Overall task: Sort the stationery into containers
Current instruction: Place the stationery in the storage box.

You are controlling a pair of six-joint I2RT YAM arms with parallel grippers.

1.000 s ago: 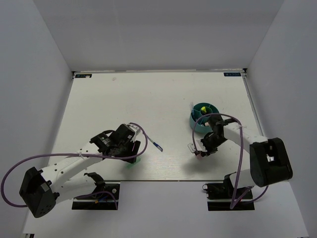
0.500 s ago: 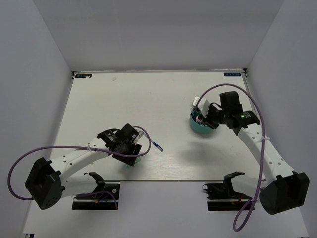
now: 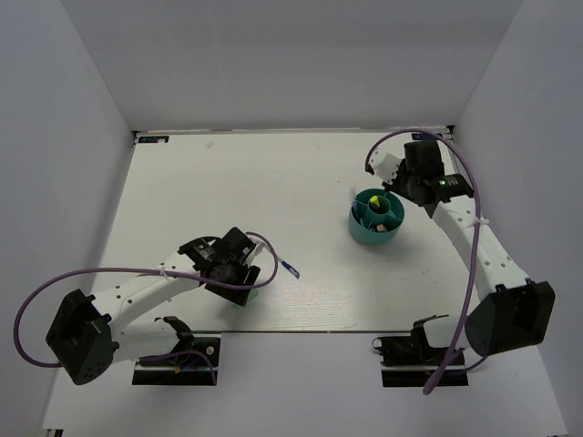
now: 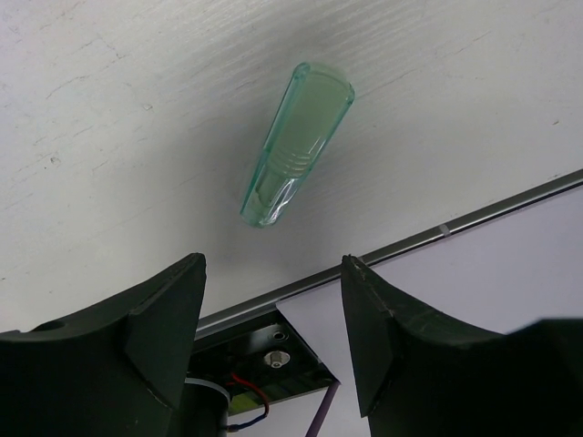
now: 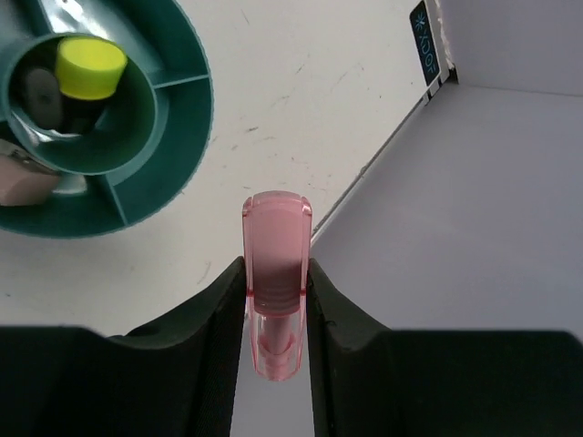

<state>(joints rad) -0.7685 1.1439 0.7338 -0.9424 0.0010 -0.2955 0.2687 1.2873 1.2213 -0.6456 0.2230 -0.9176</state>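
Observation:
My right gripper (image 5: 276, 269) is shut on a pink stubby piece (image 5: 275, 264) and holds it above the table, just behind and to the right of the round teal tub (image 5: 178, 109). A yellow-capped marker (image 5: 89, 66) stands in the tub's middle cup. In the top view the right gripper (image 3: 390, 175) is behind the tub (image 3: 357, 226). My left gripper (image 4: 273, 264) is open and empty above a mint-green stubby piece (image 4: 296, 146), which lies on the table near the front edge. In the top view the left gripper (image 3: 239, 284) is left of a thin blue pen (image 3: 290, 268).
The table's front metal edge (image 4: 428, 237) runs close by the mint-green piece. The right wall and a blue corner label (image 5: 421, 32) are near my right gripper. Purple cables loop from both arms.
My right arm has carried the pink piece from the table's front up past the tub to behind it. The left gripper has shifted slightly over the mint-green piece.

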